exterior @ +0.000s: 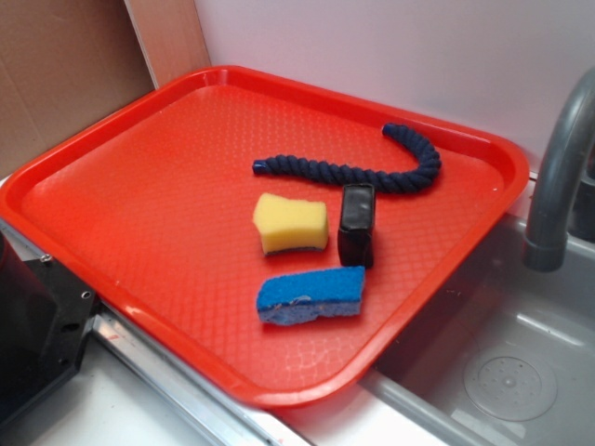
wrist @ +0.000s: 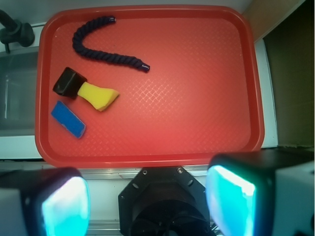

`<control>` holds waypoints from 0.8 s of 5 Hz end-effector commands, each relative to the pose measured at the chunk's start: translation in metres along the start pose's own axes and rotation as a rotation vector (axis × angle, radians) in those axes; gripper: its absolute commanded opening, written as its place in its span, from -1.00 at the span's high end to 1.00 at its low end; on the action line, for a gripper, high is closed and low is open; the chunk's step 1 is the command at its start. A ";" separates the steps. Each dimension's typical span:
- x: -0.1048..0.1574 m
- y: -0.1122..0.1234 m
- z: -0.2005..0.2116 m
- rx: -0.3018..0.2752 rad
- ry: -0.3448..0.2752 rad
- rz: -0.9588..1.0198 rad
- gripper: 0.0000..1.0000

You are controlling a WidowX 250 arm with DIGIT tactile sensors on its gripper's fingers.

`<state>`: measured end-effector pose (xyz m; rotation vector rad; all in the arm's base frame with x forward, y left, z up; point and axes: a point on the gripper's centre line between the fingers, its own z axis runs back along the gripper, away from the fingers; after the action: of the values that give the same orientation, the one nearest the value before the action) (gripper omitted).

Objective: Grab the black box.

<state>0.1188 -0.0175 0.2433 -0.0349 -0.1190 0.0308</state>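
The black box (exterior: 357, 224) is a small glossy block lying on the red tray (exterior: 139, 186), right of the yellow sponge (exterior: 290, 223) and above the blue sponge (exterior: 311, 295). In the wrist view the black box (wrist: 69, 82) sits at the tray's left side, touching the yellow sponge (wrist: 98, 95). My gripper (wrist: 147, 201) is open and empty, high above the tray's near rim (wrist: 147, 160), in front of the robot base. Its two pads (wrist: 229, 199) glow teal. The gripper itself is not in the exterior view.
A dark navy rope (exterior: 372, 167) curves across the tray behind the box; it also shows in the wrist view (wrist: 103, 51). A grey faucet (exterior: 558, 177) and a sink (exterior: 502, 372) lie right of the tray. The robot base (exterior: 37, 325) is at the lower left.
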 end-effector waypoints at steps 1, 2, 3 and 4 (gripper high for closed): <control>0.000 0.000 0.000 0.000 0.000 0.000 -1.00; 0.027 -0.023 -0.051 -0.033 -0.047 0.173 -1.00; 0.068 -0.057 -0.075 -0.019 -0.121 0.419 -1.00; 0.084 -0.079 -0.096 -0.053 -0.072 0.547 -1.00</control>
<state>0.2070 -0.0989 0.1491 -0.0832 -0.1502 0.5541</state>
